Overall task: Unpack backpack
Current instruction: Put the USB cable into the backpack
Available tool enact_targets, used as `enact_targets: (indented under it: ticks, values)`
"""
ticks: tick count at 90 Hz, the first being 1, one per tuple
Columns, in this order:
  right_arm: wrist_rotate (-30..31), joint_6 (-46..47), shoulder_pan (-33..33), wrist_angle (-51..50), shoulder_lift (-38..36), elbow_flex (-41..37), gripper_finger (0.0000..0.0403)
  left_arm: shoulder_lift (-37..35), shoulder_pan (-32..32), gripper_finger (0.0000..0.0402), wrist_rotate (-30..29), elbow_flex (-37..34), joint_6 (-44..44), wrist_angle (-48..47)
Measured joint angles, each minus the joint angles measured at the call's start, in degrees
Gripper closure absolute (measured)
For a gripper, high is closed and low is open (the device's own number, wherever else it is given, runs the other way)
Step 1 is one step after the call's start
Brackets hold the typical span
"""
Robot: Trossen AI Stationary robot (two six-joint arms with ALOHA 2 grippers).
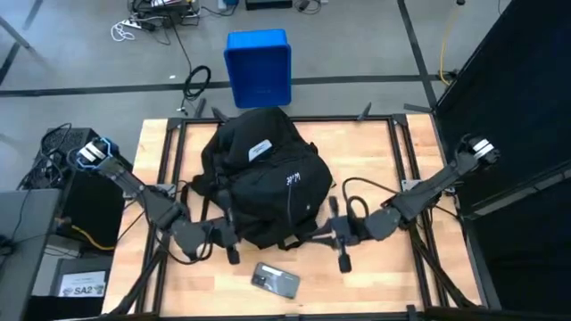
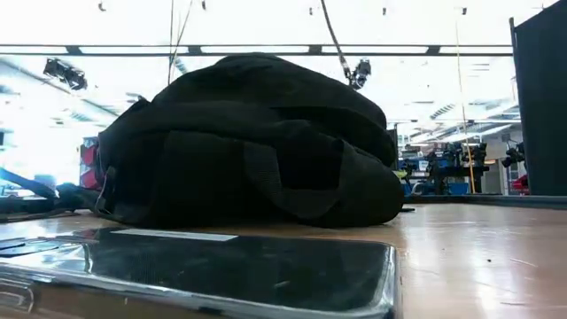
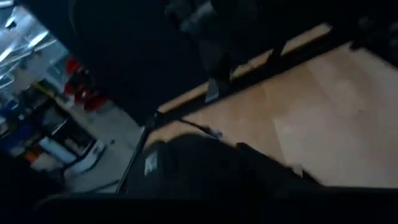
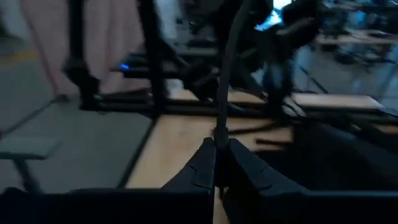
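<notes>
The fingers of the right gripper (image 4: 216, 163) are pressed together in the right wrist view, pinching a thin dark strap or cord (image 4: 225, 81) that runs up the middle of that frame; I can't say for sure it belongs to the bag. The left gripper's own state I cannot tell from anything here.

From the high view, the backpack (image 1: 263, 174) lies in the centre of the wooden table (image 1: 397, 285), a rounded black heap with its white label facing up. The left gripper (image 1: 230, 242) sits at the bag's lower-left edge, the right one (image 1: 337, 239) at its lower-right edge, both close against the fabric. Below the bag, near the bottom centre of the frame, a phone (image 1: 275, 280) lies flat on the wood, apart from the bag. A blue plastic box (image 1: 258, 67) stands on the floor beyond the table's far edge, top centre.

The low view has the phone large across the bottom of the frame, and the backpack fills the middle behind it, slumped and looking full.

The left wrist view is dark: black fabric low in the frame, bare table to the right.

My reading is that the unpacking is barely started. If the phone came from the bag, that is one item out; no opening or lining shows, so most is left.
</notes>
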Motion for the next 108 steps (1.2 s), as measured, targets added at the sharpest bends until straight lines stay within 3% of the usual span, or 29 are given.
enact_targets:
  ticks: [26, 42, 56, 72, 108]
  values:
    - [-7.6, -5.1, -1.2, 8.1, 0.9, 0.0, 0.0403, 0.0, 7.3, 0.0215, 12.0, -0.2, -8.1, 0.3]
    - [-9.6, -6.3, -1.2, 9.1, 0.9, 0.0, 0.0403, 0.0, 11.5, 0.017, 21.2, -3.5, -9.7, 10.0]
    - [-10.3, -6.6, -1.2, 9.5, 0.9, 0.0, 0.0403, 0.0, 16.5, 0.0155, 25.7, -7.7, -13.5, 16.1]
    - [-10.6, -6.7, -1.2, 9.6, 1.0, 0.0, 0.0403, 0.0, 22.5, 0.0153, 37.1, -12.0, -20.1, 24.6]
    - [-13.8, -7.8, -5.4, 11.1, 1.0, 0.0, 0.0403, 0.8, 27.8, 0.0153, 41.4, -12.7, -21.2, 29.3]
